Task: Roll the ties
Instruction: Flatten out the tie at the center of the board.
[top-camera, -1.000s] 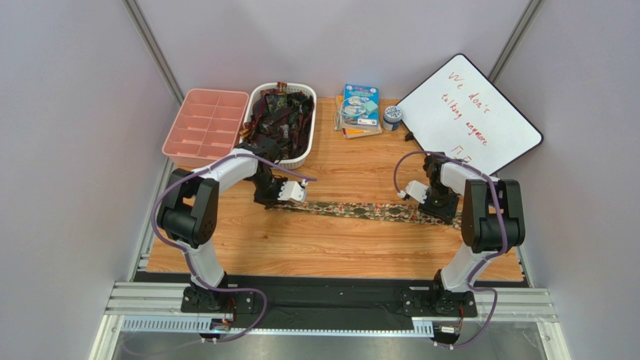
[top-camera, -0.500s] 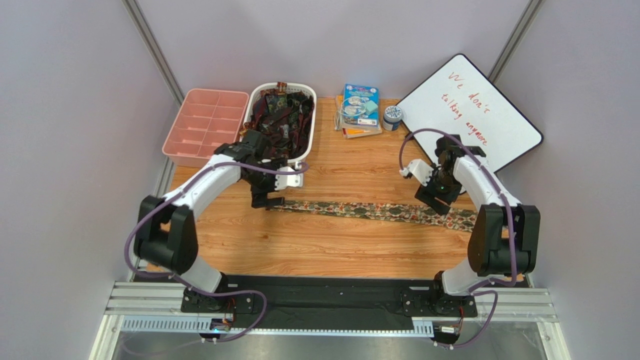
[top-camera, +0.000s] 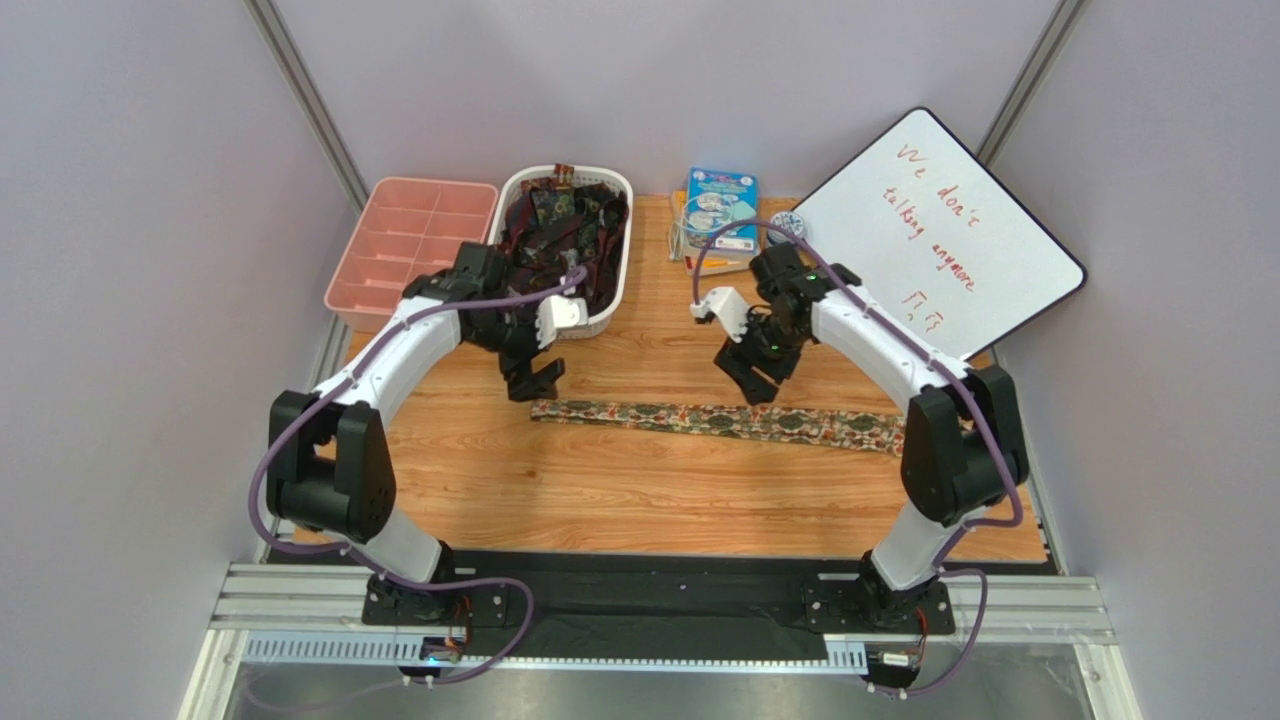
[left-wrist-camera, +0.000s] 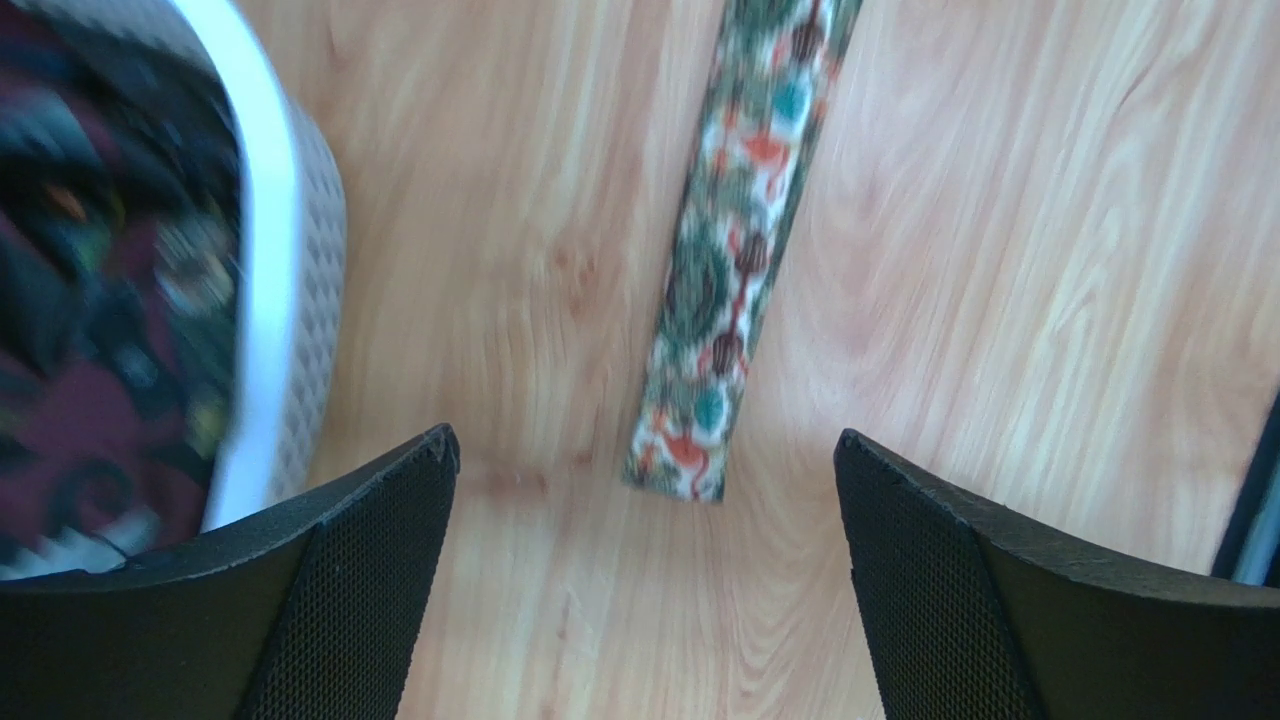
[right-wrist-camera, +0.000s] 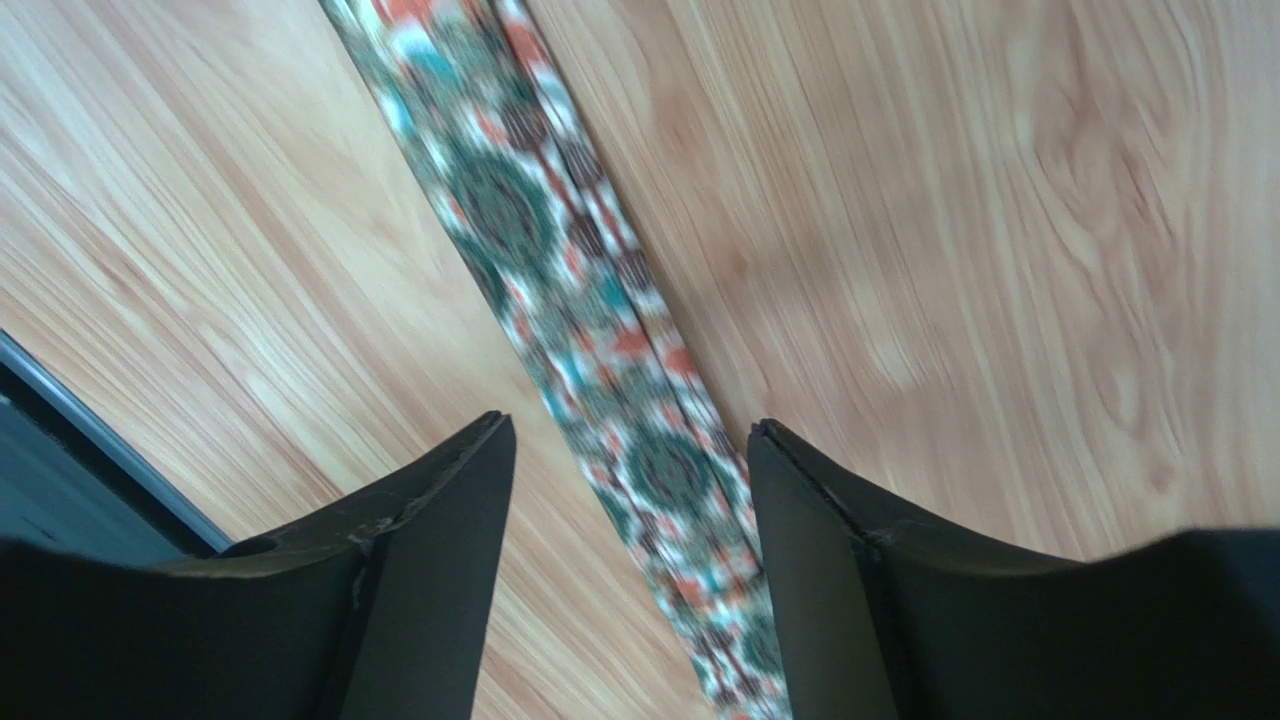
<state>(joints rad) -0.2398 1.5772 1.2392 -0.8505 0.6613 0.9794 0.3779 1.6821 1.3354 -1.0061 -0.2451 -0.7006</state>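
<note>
Tie (top-camera: 721, 422) flat, stretched left-right across counter (top-camera: 646, 495) middle, unrolled. Left hand (top-camera: 534, 375) spread wide, empty, above tie's left end, beside basket (top-camera: 622, 263) of ties (top-camera: 556, 240) at far edge. Right hand (top-camera: 747, 372) spread, empty, over tie's mid-length

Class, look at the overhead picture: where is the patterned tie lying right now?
In the overhead view the tie lies flat across the middle of the table, its left end just on the near side of the white basket.
</note>
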